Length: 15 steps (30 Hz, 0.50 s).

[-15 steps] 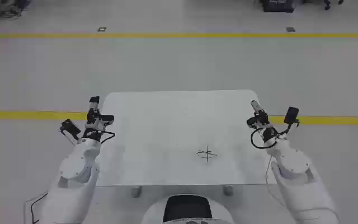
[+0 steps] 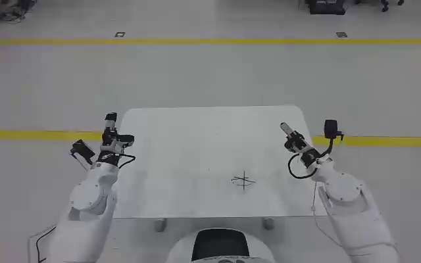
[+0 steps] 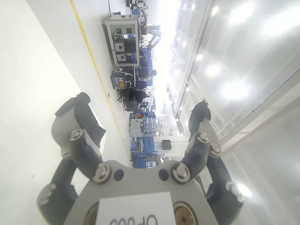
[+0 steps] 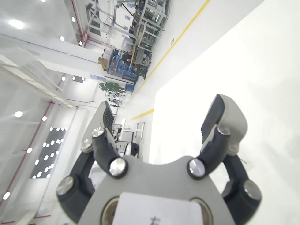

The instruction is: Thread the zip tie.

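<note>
The zip tie (image 2: 243, 180), a thin dark crossed shape, lies flat on the white table (image 2: 197, 138), lower right of centre in the top view, with nothing touching it. The right gripper (image 2: 285, 127) hangs nearest, over the table's right edge, fingers spread and empty, apparently readied for the pick. The left gripper (image 2: 110, 119), likewise spread and empty, sits at the left edge, well apart.

Robotics lab hall: yellow floor lines (image 2: 210, 41), equipment racks (image 3: 121, 43), bright ceiling lights (image 3: 234, 91), white worktable (image 2: 197, 144).

White table (image 2: 191, 135) with thin black crossed lines (image 2: 243, 180), pale grey floor (image 2: 197, 72) with yellow stripes (image 2: 197, 41)
</note>
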Tool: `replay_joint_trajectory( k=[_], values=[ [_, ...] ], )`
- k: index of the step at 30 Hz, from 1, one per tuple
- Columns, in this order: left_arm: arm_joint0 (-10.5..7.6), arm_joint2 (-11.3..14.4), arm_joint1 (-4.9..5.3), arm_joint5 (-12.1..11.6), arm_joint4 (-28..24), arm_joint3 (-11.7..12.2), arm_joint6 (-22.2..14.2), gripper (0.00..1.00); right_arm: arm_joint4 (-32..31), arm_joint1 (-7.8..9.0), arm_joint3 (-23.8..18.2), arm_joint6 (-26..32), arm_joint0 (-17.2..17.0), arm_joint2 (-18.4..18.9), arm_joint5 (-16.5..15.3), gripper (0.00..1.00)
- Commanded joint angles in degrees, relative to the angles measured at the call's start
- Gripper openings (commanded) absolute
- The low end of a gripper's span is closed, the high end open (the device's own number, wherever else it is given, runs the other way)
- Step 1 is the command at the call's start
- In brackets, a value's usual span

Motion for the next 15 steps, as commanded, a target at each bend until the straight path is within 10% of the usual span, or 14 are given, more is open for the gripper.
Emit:
replay_joint_trajectory(
  k=[1,15],
  values=[
    [0.00,0.0,0.00,0.0,0.0,0.0,0.0,1.00,-3.1,0.26,-0.3,3.0,0.3,-0.3,-0.8,1.00],
    [0.00,0.0,0.00,0.0,0.0,0.0,0.0,1.00,-11.2,0.59,-1.0,6.9,1.8,-2.6,2.5,1.00]
  ],
)
